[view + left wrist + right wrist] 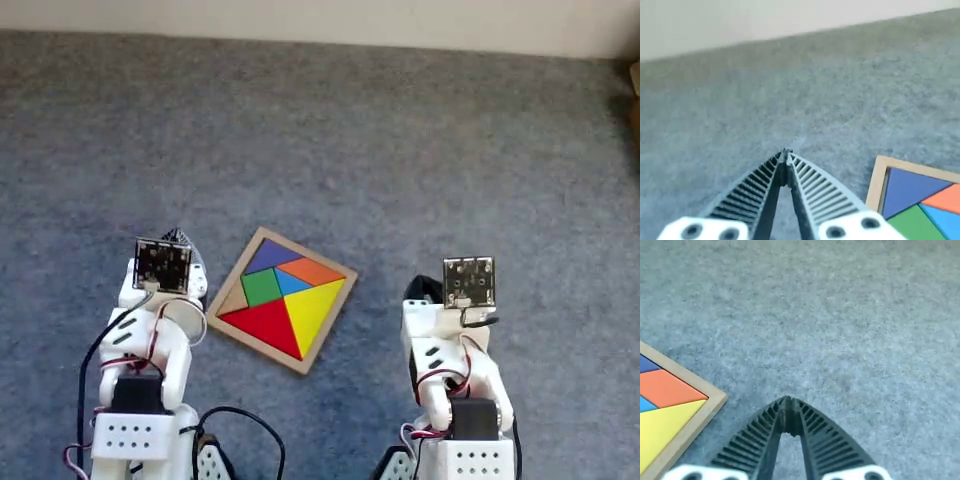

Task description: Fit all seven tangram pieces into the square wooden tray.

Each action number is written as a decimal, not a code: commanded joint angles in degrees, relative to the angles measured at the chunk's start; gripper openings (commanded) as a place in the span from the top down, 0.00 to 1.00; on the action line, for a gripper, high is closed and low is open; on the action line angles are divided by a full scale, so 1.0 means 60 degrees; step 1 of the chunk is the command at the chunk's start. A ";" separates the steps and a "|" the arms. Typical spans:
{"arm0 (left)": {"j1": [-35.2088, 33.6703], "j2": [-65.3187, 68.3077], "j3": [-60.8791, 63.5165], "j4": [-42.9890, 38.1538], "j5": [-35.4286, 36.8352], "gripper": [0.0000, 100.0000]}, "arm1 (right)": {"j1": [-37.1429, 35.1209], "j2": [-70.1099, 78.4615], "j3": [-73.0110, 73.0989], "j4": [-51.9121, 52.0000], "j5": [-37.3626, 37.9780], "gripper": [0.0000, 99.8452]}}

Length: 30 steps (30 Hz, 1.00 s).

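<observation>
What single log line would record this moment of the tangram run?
tray: six coloured pieces seated | left gripper: shut, empty | right gripper: shut, empty

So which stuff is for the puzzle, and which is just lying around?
For the puzzle: wooden tray, tangram pieces, left gripper, right gripper.
Just lying about: grey carpet, black cable.

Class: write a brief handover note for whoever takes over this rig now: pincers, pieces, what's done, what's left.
Left pincer: shut, empty, over carpet beside the wooden tray.
Right pincer: shut, empty, at the tray's other side.
Done: six coloured pieces, the red triangle among them, lie in the tray.
Left: the tan corner may be a bare slot or a seventh piece; check.
</observation>
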 commanded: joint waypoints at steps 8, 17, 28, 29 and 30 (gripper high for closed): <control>0.0154 -0.0711 0.0286 0.3282 -0.0103 0.99 | 0.0095 -0.0198 0.0989 0.4139 -0.0044 0.99; 0.0154 -0.0799 0.0227 0.6681 -0.0103 0.99 | 0.0095 -0.0183 0.0989 0.4051 -0.0029 0.99; 0.0168 -0.1590 0.0227 0.7604 -0.0103 0.99 | 0.0081 -0.0183 0.0989 0.4051 -0.0029 0.99; 0.0168 -0.1604 0.0227 0.7604 -0.0103 0.99 | 0.0081 -0.0183 0.0989 0.4051 -0.0029 0.99; 0.0168 -0.1604 0.0227 0.7604 -0.0103 0.99 | 0.0081 -0.0183 0.0989 0.4051 -0.0029 0.99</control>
